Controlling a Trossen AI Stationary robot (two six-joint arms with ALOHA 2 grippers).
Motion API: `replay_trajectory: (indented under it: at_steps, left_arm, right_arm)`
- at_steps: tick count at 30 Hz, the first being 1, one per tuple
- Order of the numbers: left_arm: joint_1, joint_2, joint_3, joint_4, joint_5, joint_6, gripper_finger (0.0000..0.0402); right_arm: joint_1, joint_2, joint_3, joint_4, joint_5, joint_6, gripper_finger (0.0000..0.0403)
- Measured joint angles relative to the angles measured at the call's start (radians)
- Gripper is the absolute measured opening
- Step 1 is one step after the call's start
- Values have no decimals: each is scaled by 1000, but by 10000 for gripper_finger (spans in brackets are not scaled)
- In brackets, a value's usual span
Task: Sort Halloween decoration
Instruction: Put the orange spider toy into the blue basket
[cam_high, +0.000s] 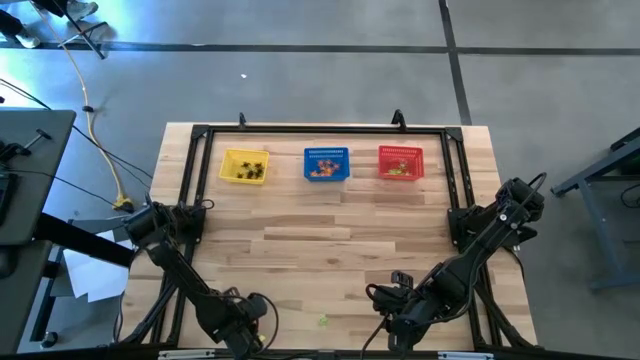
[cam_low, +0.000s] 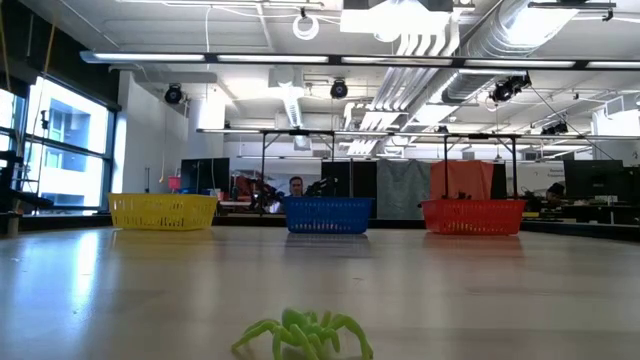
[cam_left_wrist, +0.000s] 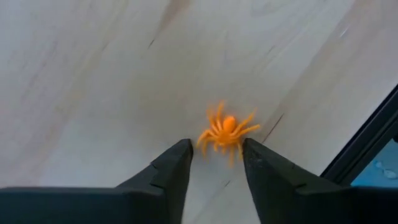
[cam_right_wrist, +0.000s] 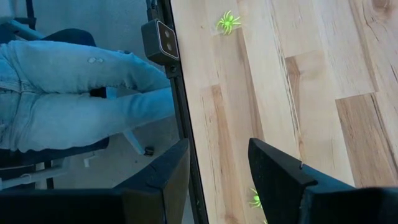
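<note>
Item: orange spider (cam_left_wrist: 226, 132), plastic, lying on the table (cam_left_wrist: 93, 81) just ahead of the left gripper (cam_left_wrist: 216, 163); fingers apart, tips flanking the rear legs, contact not discernible.
Item: light green spider (cam_low: 305, 335), on the table at the near edge, between the two grippers, closer to the right gripper (cam_right_wrist: 219, 163); also shown in the right wrist view (cam_right_wrist: 228, 22), well ahead of the fingers.
Item: second light green spider (cam_right_wrist: 255, 199), partly hidden beside the right gripper's finger (cam_right_wrist: 280, 174).
Right gripper: fingers apart, nothing between them, hanging over the near table edge.
Baskets, far side, well apart from both grippers: yellow basket (cam_high: 244, 166) with dark pieces; blue basket (cam_high: 326, 164) with orange pieces; red basket (cam_high: 400, 162) with greenish pieces.
Beyond the table edge: person seated, legs in jeans (cam_right_wrist: 74, 99).
</note>
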Motion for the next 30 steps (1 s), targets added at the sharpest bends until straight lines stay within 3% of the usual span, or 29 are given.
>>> replay_trajectory:
  at_steps: [10,21,30]
  left_arm:
    - [1,1,-2,-29,-13,8,8]
    - [1,3,19,-49,-16,8,1]
    - [4,9,177,-296,-128,8,0]
  right_arm:
    - [0,0,0,0,0,0,160]
    - [0,0,0,0,0,0,160]
    - [0,0,0,0,0,0,160]
